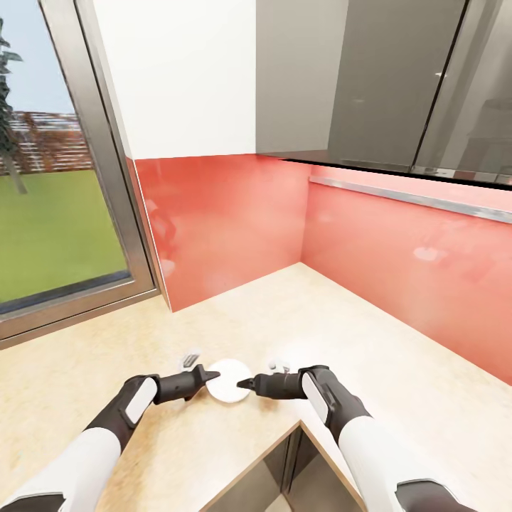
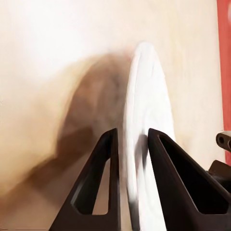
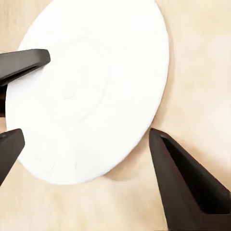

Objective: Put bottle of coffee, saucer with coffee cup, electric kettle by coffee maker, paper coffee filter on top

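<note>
White saucer (image 1: 229,380), one, above kitchen countertop (image 1: 299,313); left hand (image 1: 207,375) pinching its rim, right hand (image 1: 245,384) wide.

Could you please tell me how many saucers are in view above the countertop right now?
1. The saucer is held up near the countertop's front edge, between both grippers; the left gripper's fingers straddle its rim, and the right gripper is beside it.

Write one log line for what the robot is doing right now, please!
left gripper: shut on saucer rim | right gripper: open, at saucer's opposite edge | place: kitchen countertop corner
</note>
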You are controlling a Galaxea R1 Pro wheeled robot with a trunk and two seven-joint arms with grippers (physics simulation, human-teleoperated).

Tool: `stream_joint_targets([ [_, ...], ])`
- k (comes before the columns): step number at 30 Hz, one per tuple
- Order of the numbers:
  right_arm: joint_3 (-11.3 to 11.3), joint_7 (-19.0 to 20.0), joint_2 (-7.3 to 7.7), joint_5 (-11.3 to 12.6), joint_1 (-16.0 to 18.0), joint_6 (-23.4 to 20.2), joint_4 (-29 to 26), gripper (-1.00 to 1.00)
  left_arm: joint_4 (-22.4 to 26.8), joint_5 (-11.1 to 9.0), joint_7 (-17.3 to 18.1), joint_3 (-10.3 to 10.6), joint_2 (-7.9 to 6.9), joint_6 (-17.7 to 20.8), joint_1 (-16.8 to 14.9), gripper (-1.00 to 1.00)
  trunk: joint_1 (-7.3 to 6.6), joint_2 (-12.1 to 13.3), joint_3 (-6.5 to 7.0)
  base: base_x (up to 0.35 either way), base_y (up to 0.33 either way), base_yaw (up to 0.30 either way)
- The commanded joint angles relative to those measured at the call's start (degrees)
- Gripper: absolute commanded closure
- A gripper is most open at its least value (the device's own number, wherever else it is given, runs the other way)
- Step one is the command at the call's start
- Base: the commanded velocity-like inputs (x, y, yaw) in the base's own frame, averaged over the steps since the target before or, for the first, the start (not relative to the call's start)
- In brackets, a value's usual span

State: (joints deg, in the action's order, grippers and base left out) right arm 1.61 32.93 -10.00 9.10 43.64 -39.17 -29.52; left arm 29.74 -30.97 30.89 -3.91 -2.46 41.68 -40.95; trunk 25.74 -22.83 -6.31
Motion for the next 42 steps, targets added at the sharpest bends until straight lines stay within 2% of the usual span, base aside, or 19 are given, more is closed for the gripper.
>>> stream_joint_targets([
  [1,0.06,-0.24,0.00,0.30,0.04,-0.37,-0.16,-1.00,-2.13,2.76,0.05,-0.05,-0.18,-0.59,-0.05,1.00,0.05,-0.09,-0.14,0.000,0.000,0.000],
  [4,0.02,-0.24,0.00,0.38,0.04,-0.38,-0.62,-1.00,-1.52,2.55,0.17,-0.37,-0.84,-0.44,-0.34,1.00,0.05,-0.09,-0.14,0.000,0.000,0.000],
  [5,-0.01,-0.29,0.00,0.37,0.04,-0.40,-2.24,-1.00,-1.41,2.48,0.25,-0.47,-2.09,-0.34,-0.59,1.00,0.05,-0.09,-0.14,0.000,0.000,0.000],
  [7,-0.05,-0.31,0.00,0.33,0.04,-0.60,-4.01,-1.00,-1.34,2.44,0.33,-0.53,-3.65,-0.21,-0.80,1.00,0.05,-0.09,-0.14,0.000,0.000,0.000],
  [10,-0.14,-0.32,0.00,0.31,0.04,-2.09,-6.58,-1.00,-1.20,1.96,0.50,-1.23,-7.12,2.17,-1.11,1.00,0.05,-0.09,-0.14,0.000,0.000,0.000],
  [13,-0.21,-0.32,0.00,0.30,0.04,-2.65,-8.96,-1.00,0.23,-1.05,0.51,-3.65,-10.84,5.92,-1.77,1.00,0.05,-0.09,-0.14,0.000,0.000,0.000],
  [14,-0.24,-0.36,0.00,0.30,0.04,-2.69,-9.63,-1.00,0.92,-1.56,0.50,-3.91,-11.74,6.36,-1.83,1.00,0.05,-0.09,-0.14,0.000,0.000,0.000],
  [15,-0.27,-0.36,0.00,0.30,0.04,-2.73,-11.28,-1.00,2.33,-2.19,0.54,-4.21,-13.42,6.93,-1.90,1.00,0.05,-0.09,-0.14,0.000,0.000,0.000],
  [16,-0.31,-0.35,0.00,0.30,0.04,-2.74,-12.23,-1.00,3.02,-2.62,0.55,-4.30,-14.18,7.38,-1.91,1.00,0.05,-0.09,-0.14,0.000,0.000,0.000],
  [17,-0.44,-0.33,0.00,0.30,0.04,-2.70,-14.06,-1.00,4.45,-4.16,0.61,-4.38,-15.30,9.36,-1.88,1.00,0.05,-0.09,-0.14,0.000,0.000,0.000],
  [19,-0.58,-0.33,0.00,0.30,0.04,-2.68,-15.70,-1.00,6.77,-6.91,0.63,-4.43,-16.43,12.35,-1.66,1.00,0.05,-0.09,-0.14,0.000,0.000,0.000],
  [22,-0.58,-0.26,0.00,0.30,0.04,-2.63,-18.25,-1.00,10.44,-8.49,0.66,-4.43,-18.16,13.59,-1.00,1.00,0.05,-0.09,-0.14,0.000,0.000,0.000],
  [30,-0.56,-0.38,0.00,0.14,0.02,-2.64,-26.20,-1.00,11.67,-8.75,0.64,-4.36,-18.26,13.61,-0.82,1.00,0.05,-0.09,-0.14,-0.053,0.000,0.000],
  [31,-0.56,-0.40,0.00,0.03,-0.03,-2.66,-29.20,-1.00,11.79,-8.75,0.66,-4.40,-18.26,13.54,-0.86,1.00,0.05,-0.09,-0.14,-0.311,0.000,0.000],
  [32,-0.56,-0.41,0.00,0.03,-0.02,-2.66,-29.89,-1.00,11.80,-8.75,0.66,-4.41,-18.27,13.54,-0.87,1.00,0.05,-0.09,-0.14,-0.321,0.000,0.000],
  [42,-0.55,-0.41,0.00,0.05,-0.03,-2.67,-31.22,-1.00,11.92,-8.75,0.66,-4.37,-18.28,13.52,-0.89,1.00,0.05,-0.09,-0.14,-0.337,0.000,0.000],
])
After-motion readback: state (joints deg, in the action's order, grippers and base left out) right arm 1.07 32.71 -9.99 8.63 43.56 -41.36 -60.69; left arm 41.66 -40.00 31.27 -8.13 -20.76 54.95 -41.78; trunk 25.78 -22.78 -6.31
